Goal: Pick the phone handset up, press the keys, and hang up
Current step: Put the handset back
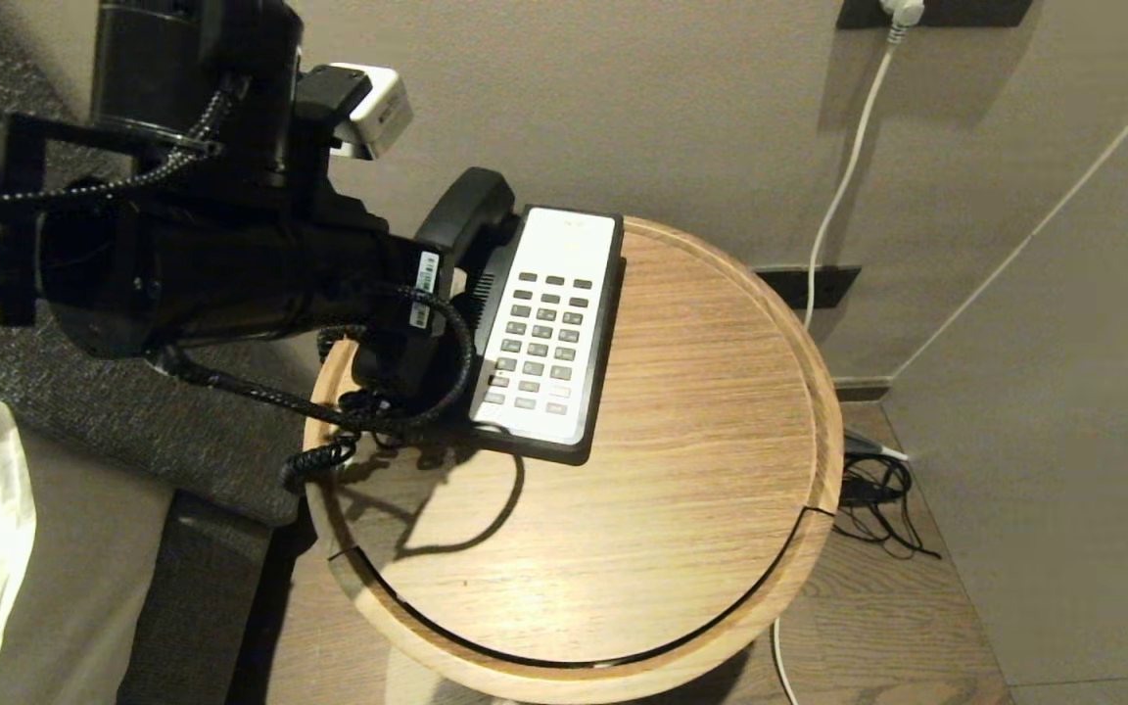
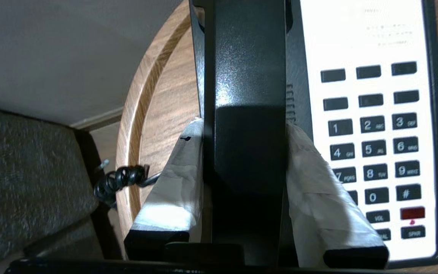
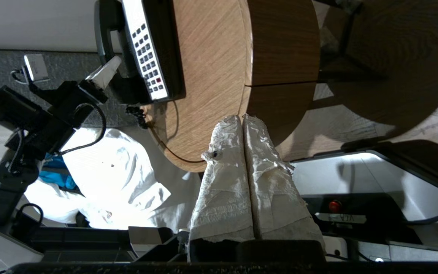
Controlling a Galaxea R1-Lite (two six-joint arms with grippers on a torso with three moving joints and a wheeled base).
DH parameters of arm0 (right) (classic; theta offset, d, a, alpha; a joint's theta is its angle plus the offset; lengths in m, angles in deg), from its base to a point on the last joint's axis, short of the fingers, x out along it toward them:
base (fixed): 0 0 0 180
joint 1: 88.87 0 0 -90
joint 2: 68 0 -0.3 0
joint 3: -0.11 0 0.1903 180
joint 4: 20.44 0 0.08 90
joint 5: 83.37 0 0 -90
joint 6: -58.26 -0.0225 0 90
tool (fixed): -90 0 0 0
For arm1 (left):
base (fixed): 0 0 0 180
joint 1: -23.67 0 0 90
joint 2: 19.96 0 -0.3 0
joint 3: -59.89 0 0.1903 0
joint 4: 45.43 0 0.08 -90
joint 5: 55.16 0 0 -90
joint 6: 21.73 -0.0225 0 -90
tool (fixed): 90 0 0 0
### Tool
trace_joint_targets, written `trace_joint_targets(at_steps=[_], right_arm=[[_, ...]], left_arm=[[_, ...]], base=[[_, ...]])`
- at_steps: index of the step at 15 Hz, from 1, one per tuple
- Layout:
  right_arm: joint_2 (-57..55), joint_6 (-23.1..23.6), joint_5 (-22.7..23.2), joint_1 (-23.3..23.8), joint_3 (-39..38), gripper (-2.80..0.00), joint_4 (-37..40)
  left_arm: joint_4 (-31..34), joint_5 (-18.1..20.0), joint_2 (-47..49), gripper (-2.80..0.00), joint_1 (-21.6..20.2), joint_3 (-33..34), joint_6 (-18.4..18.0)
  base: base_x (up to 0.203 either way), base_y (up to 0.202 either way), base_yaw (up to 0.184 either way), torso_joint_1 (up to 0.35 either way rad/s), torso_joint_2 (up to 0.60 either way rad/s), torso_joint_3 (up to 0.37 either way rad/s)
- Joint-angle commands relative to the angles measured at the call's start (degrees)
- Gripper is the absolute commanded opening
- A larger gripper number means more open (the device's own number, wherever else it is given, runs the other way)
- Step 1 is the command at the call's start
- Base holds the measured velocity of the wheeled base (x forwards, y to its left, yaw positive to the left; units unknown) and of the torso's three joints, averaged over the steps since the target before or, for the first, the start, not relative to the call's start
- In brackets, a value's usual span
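While the round wooden table is carrying the phone base at its back left, near the wall, your left arm is reaching in over the table's left edge. You're looking at the phone handset lying in its cradle along the left side of the base, far end bulging toward the wall. Your left pincer is straddling the handset's middle, taped fingers pressing against both of its sides, so it's clenching on the handset; whether the handset is lifting off the cradle, can't tell. Just beside the handset, the keys are sitting in rows on the white faceplate, one reddish key near the base's front end. You're also seeing the coiled cord hanging over the table's left rim, below the arm. Your right pincer is parking well apart from the phone, off the table's near edge, its wrapped fingers pressing flat together with nothing between them. White cable is running down the wall behind.
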Motion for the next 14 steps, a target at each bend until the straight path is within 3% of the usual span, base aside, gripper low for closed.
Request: trace_joint_targets(at_steps=[1, 14], right_arm=[[-0.3, -0.3, 0.0, -0.1, -0.2, -2.80, 0.1], [-0.4, 1.2, 0.2, -0.1, -3.1, -2.80, -1.9]], left_arm=[[0.4, -1.0, 0.3, -2.80, 0.0, 0.0, 0.1], [1.0, -1.2, 1.7, -2.80, 1.9, -1.6, 0.8]], base=[[0.000, 0.000, 0.000, 0.000, 0.00, 0.000], [0.000, 0.000, 0.000, 0.000, 0.00, 0.000]])
